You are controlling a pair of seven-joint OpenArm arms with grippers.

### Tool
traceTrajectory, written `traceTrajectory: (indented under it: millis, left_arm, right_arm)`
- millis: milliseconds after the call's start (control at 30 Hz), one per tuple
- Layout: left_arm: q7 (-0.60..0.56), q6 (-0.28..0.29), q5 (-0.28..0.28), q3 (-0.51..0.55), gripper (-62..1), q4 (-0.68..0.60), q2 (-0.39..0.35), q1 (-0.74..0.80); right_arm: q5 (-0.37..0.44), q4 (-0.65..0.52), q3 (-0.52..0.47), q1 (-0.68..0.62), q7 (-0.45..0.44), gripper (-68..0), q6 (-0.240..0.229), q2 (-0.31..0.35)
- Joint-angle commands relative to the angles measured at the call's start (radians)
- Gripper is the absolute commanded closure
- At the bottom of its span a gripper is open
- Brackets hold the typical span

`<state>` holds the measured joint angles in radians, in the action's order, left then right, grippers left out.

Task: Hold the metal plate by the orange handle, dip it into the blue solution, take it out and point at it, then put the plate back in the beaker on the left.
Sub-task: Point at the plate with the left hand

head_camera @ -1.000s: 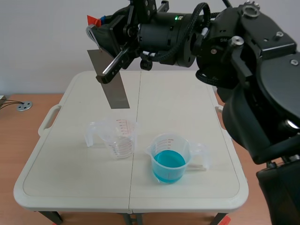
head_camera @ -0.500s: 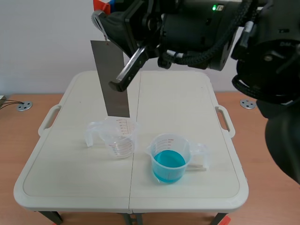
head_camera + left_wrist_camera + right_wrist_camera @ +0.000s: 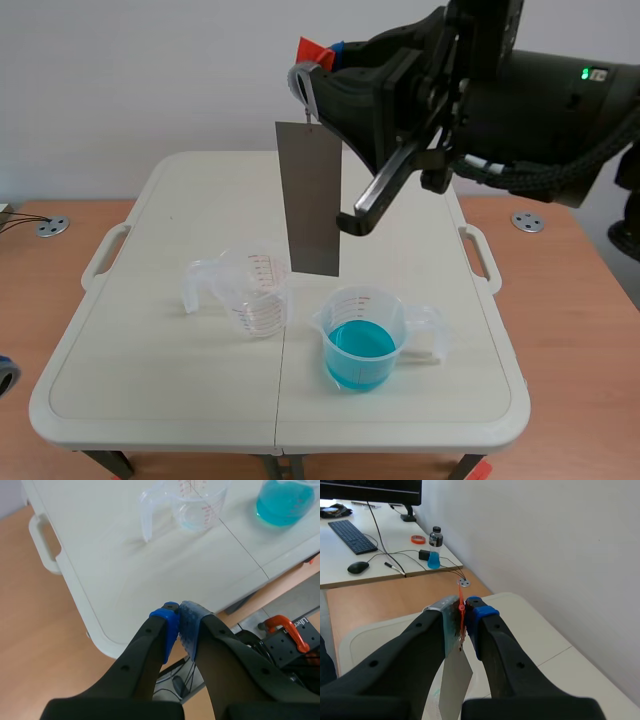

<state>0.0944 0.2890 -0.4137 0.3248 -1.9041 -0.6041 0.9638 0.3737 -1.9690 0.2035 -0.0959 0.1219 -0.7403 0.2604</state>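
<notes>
Right end effector [image 3: 466,614] pinching the orange handle [image 3: 311,48]. The metal plate [image 3: 310,200], a flat grey strip, hangs upright over the desk [image 3: 150,350], its lower edge clear of both the empty beaker [image 3: 255,292] and the blue solution [image 3: 360,345]. Left end effector [image 3: 179,630] pressed together, off the desk's near edge.

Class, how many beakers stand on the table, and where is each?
2. The empty clear beaker stands just left of the seam in the table; the beaker of blue liquid stands right of that seam, nearer the front edge. None seems hidden.
</notes>
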Motion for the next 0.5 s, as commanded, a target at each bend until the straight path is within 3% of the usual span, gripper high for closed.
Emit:
traceTrajectory:
  millis: [0, 133, 467]
  left_arm:
    - [-0.014, 0.021, -0.009, -0.008, -1.9, -0.006, 0.002, -0.026]
    - [-0.014, 0.078, -0.008, -0.045, -1.9, -0.006, 0.002, -0.11]
    - [0.097, 0.105, 0.022, -0.232, -1.8, 0.005, 0.002, -0.422]
  right_arm:
    - [0.029, -0.025, -0.017, -0.008, -0.028, -1.5, -0.005, 0.016]
    - [0.053, -0.042, -0.058, -0.053, -0.048, -1.5, -0.005, 0.045]
    - [0.065, -0.083, -0.14, -0.145, -0.088, -1.5, -0.005, 0.069]
